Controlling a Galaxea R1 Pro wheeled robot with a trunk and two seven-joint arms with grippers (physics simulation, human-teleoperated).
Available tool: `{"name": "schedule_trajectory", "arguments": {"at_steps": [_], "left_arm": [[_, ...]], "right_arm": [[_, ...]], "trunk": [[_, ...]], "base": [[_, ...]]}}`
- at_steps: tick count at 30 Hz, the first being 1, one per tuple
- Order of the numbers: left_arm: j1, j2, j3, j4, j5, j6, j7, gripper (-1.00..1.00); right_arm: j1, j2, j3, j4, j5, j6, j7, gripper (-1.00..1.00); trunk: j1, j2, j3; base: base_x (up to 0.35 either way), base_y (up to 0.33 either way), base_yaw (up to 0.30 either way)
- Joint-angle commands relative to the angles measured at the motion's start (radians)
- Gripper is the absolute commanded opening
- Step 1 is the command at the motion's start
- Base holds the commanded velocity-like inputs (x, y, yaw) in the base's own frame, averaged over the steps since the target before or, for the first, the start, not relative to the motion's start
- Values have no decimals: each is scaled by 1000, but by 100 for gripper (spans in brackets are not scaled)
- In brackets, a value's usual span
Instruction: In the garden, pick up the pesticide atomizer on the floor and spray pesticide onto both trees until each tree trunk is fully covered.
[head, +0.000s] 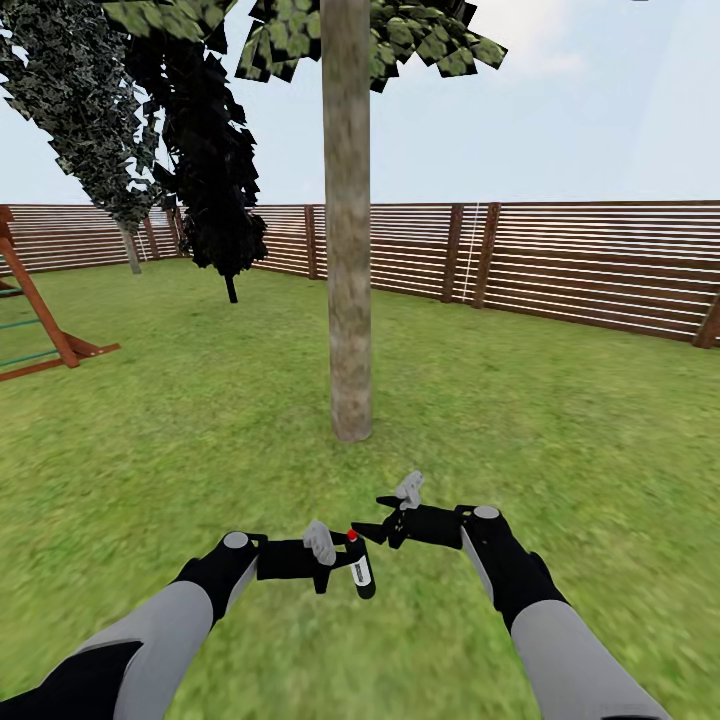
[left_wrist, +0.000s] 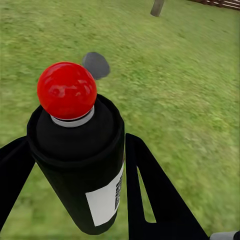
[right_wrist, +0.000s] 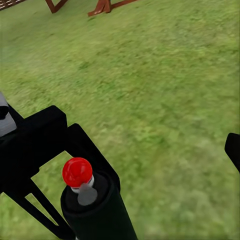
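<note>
The pesticide atomizer (head: 360, 567), a small black cylindrical can with a round glossy red knob on a pale grey collar and a white printed label on its side, stands upright between the black fingers (left_wrist: 150, 200) of the left gripper (head: 345, 565), which press against its sides. Its red cap rises above the fingertips. The straight, bare, mottled grey-brown tree trunk (head: 348, 230) stands upright in the green lawn of the fenced garden (head: 520, 400), well beyond the fingertips, with blotchy green leaves at its top.
</note>
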Motion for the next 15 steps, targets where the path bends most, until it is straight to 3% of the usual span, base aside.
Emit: {"name": "schedule_trajectory", "arguments": {"at_steps": [1, 15], "left_arm": [[0, 0, 0, 0, 0, -1, 1, -100], [0, 0, 1, 0, 2, -1, 1, -100]], "right_arm": [[0, 0, 0, 0, 0, 0, 0, 100], [0, 0, -1, 1, 2, 0, -10, 100]], "trunk": [[0, 0, 0], [0, 0, 0]], "base": [[0, 0, 0], [0, 0, 0]]}}
